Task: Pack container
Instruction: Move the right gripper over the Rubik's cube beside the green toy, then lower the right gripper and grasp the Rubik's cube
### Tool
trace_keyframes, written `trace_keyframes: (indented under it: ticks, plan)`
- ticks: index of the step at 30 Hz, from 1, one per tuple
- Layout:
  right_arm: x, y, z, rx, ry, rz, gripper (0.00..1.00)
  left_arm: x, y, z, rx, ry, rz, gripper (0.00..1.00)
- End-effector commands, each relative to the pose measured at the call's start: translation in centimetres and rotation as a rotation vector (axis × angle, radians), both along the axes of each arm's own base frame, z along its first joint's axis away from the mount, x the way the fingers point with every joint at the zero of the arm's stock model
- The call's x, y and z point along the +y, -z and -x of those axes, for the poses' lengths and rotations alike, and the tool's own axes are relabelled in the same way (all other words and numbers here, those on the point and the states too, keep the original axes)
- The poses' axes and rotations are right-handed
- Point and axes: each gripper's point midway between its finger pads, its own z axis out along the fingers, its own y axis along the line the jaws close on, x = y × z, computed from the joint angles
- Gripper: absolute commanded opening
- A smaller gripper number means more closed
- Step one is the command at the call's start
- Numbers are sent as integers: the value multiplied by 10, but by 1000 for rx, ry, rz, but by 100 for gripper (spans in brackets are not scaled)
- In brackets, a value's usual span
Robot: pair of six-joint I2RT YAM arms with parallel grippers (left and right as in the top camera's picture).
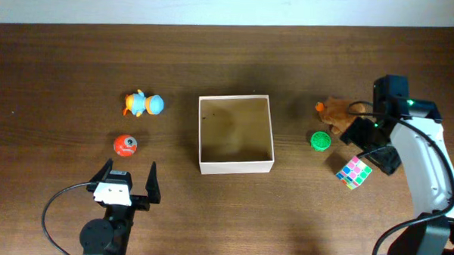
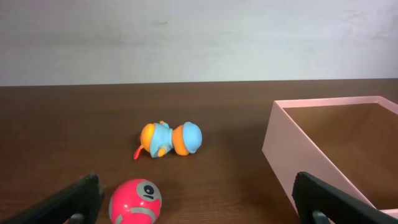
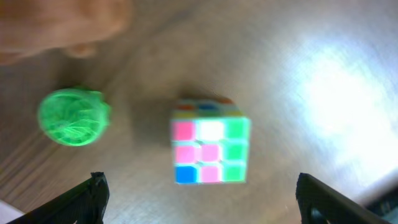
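Observation:
The container (image 1: 235, 166) is a square, shallow white box with a tan inside, holding nothing, at the table's middle; its near corner (image 2: 292, 155) shows in the left wrist view. My left gripper (image 1: 127, 177) (image 2: 196, 205) is open near the front edge, just short of a red ball (image 1: 125, 144) (image 2: 135, 201) that lies near its left finger. A blue and orange toy (image 1: 143, 103) (image 2: 169, 138) lies farther back. My right gripper (image 1: 369, 147) (image 3: 202, 205) hangs open above a colourful cube (image 1: 353, 172) (image 3: 210, 149), with nothing between its fingers.
A green ball (image 1: 320, 140) (image 3: 73, 117) sits between the container and the cube. A brown plush toy (image 1: 337, 111) (image 3: 56, 25) lies behind it, beside the right arm. The table's back edge meets a white wall.

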Motion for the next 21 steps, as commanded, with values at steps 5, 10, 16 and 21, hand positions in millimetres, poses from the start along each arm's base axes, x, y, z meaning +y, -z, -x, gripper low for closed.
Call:
trace_keyframes:
  ticks: [5,10,16,21]
  plan:
    - [-10,0,10,1,159,-2,90,0,1,0,-4,-3,-16,99]
    - [-5,15,-2,-57,177,-39,90,0,1,0,-4,-3,-16,99]
    - [5,47,1,-70,171,-94,90,0,1,0,-4,-3,-16,99]
    - [7,68,10,-56,113,-91,90,0,1,0,-4,-3,-16,99]
